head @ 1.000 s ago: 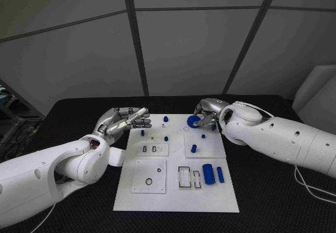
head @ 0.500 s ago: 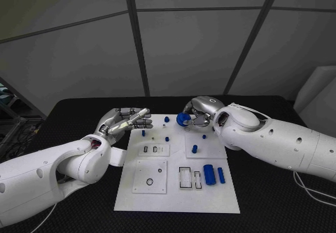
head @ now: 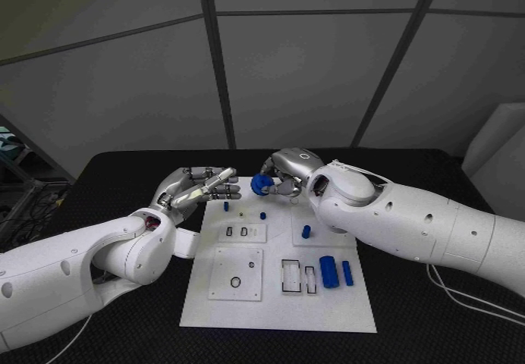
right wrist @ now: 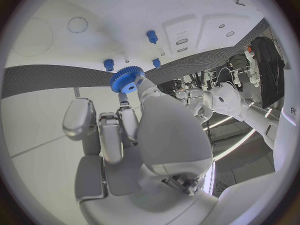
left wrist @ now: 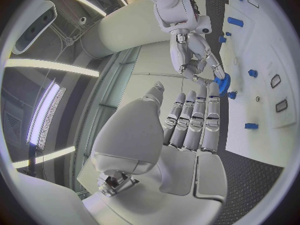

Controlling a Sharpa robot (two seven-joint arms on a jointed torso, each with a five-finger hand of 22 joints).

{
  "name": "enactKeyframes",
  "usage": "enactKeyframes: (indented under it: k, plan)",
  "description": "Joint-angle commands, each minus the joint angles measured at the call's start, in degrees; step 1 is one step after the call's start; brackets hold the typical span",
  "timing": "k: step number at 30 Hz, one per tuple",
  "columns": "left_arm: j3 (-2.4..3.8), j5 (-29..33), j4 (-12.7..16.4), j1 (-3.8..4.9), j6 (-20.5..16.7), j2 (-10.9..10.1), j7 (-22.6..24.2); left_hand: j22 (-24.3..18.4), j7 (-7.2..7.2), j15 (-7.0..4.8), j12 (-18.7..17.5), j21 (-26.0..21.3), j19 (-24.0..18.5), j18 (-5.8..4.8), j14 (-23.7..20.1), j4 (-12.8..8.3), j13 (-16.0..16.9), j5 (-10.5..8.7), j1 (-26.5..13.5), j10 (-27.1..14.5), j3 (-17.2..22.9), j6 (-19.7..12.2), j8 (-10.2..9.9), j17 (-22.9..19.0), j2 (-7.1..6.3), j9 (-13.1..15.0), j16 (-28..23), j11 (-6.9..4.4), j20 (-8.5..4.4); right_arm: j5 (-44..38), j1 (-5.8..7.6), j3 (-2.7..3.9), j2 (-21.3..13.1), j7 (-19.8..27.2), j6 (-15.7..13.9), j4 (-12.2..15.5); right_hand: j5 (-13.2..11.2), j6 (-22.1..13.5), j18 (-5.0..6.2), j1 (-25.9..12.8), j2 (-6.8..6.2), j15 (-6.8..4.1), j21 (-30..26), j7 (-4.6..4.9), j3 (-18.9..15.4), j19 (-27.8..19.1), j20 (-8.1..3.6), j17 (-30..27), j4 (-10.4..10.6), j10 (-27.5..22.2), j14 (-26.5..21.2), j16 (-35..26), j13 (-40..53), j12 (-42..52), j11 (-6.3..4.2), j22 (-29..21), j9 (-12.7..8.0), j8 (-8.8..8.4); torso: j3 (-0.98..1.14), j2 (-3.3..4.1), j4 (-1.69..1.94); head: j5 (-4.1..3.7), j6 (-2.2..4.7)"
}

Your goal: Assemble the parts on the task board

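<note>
Two hands up at the board's far end — my right hand (head: 287,173) pinches the blue gear (head: 262,184) in its fingertips, just above the board (head: 279,303) near the small pegs (head: 262,215). Left hand (head: 197,188) hovers beside the board's left edge, fingers loosely together, holding nothing. To seat the gear well, I'd keep it level, line its bore over a peg and lower slowly — no forcing. Against a second ago, the right hand has carried the gear leftward along the far end; the left has barely stirred.
</note>
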Motion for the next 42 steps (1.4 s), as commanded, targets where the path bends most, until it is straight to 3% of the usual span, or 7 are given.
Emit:
enactKeyframes:
  k: [1,17,22,33,36,37,42]
  plan:
    - [0.05,-0.3,0.0,0.09,0.9,0.2,0.4,0.0,1.14,0.05,-0.3,-0.2,0.2,-1.04,-0.1,-0.4,0.0,-0.18,-0.2,-0.1,0.0,-0.1,-0.2,0.0,0.52,0.0,-0.3,0.21,0.08,-1.5,0.11,-0.01,1.0,0.7,-0.5,-1.1,0.2,0.5,-1.08,-0.1,-0.44,-0.36,0.3,0.07,0.5,0.3,0.01,13.3,0.0,0.3,5.6,0.3,0.5,0.0,0.06,0.1,0.0,0.07,0.01,0.07,0.03,-0.1,-0.02]
    - [0.06,-0.3,0.1,0.1,0.7,0.3,0.6,0.0,1.14,0.05,-0.3,-0.2,0.2,-1.04,-0.1,-0.4,0.0,-0.18,-0.2,-0.1,0.0,-0.1,-0.2,0.0,0.52,0.0,-0.3,0.21,0.08,-1.9,0.09,-0.72,4.9,0.1,3.6,-5.9,0.1,0.3,-1.06,-0.3,-0.7,-0.31,0.3,0.16,0.6,0.2,0.03,13.3,0.1,0.1,5.6,0.3,0.3,-0.2,0.15,0.0,-0.1,-0.26,0.13,0.01,-0.1,0.38,-0.43]
    - [0.06,-0.3,0.1,0.1,0.7,0.3,0.6,0.0,1.14,0.05,-0.3,-0.2,0.2,-1.04,-0.1,-0.4,0.0,-0.18,-0.2,-0.1,0.0,-0.1,-0.2,0.0,0.52,0.0,-0.3,0.21,0.08,-1.9,0.08,-1.22,5.4,0.0,4.8,-6.6,0.0,0.3,-1.06,-0.4,-0.73,-0.3,0.2,0.17,0.6,0.2,0.04,13.3,0.1,0.1,5.6,0.3,0.3,-0.2,0.16,0.0,-0.1,-0.3,0.14,-0.02,-0.11,0.48,-0.58]
    - [0.06,-0.3,0.1,0.1,0.6,0.3,0.6,-0.1,1.12,0.06,-0.3,-0.2,0.2,-1.04,-0.1,-0.5,0.0,-0.19,-0.1,-0.1,0.0,0.0,-0.2,0.1,0.5,0.0,-0.3,0.21,0.08,-1.9,0.07,-1.52,6.0,-0.1,6.6,-7.3,-0.3,0.1,-1.05,-0.8,-0.99,-0.22,0.2,0.26,0.7,0.1,0.1,13.3,0.2,0.0,5.6,0.3,0.3,-0.3,0.24,-0.1,-0.2,-0.6,0.15,0.0,-0.13,0.56,-0.82]
    - [0.06,-0.3,0.1,0.1,0.6,0.3,0.6,-0.1,1.12,0.06,-0.3,-0.2,0.2,-1.04,-0.1,-0.5,0.0,-0.19,-0.1,-0.1,0.0,0.0,-0.2,0.1,0.5,0.0,-0.3,0.21,0.08,-1.9,0.07,-1.54,6.2,-0.2,6.8,-7.6,-0.8,-0.7,-1.04,-1.1,-1.26,-0.09,0.1,0.47,0.7,0.0,0.19,13.4,0.2,-0.3,5.6,0.3,0.0,-0.6,0.42,-0.2,-0.5,-1.28,0.13,0.0,-0.11,0.56,-0.83]
    - [0.06,-0.3,0.1,0.1,0.6,0.3,0.6,-0.1,1.12,0.06,-0.3,-0.2,0.2,-1.04,-0.1,-0.5,0.0,-0.19,-0.1,-0.1,0.0,0.0,-0.2,0.1,0.5,0.0,-0.3,0.21,0.08,-1.9,0.06,-1.55,6.3,-0.3,7.0,-7.8,-1.1,-2.9,-1.04,-1.2,-1.57,0.18,0.1,0.91,0.8,-0.1,0.35,13.5,0.2,-0.8,5.6,0.3,-0.4,-1.0,0.79,-0.2,-1.0,-2.58,0.13,-0.01,-0.13,0.59,-0.83]
    - [0.06,-0.3,0.1,0.1,0.6,0.3,0.5,-0.1,1.12,0.06,-0.3,-0.2,0.2,-1.04,-0.1,-0.5,0.0,-0.19,-0.1,-0.1,0.0,0.0,-0.2,0.1,0.5,0.0,-0.3,0.21,0.08,-1.9,0.06,-1.59,6.6,-0.3,7.7,-8.4,-2.4,-7.2,-0.98,-2.5,-2.8,0.84,-0.1,1.58,0.4,-0.3,1.0,13.5,0.8,-1.8,5.6,0.3,-1.3,-1.8,1.5,-0.5,-1.7,-4.97,0.15,-0.02,-0.15,0.63,-0.86]
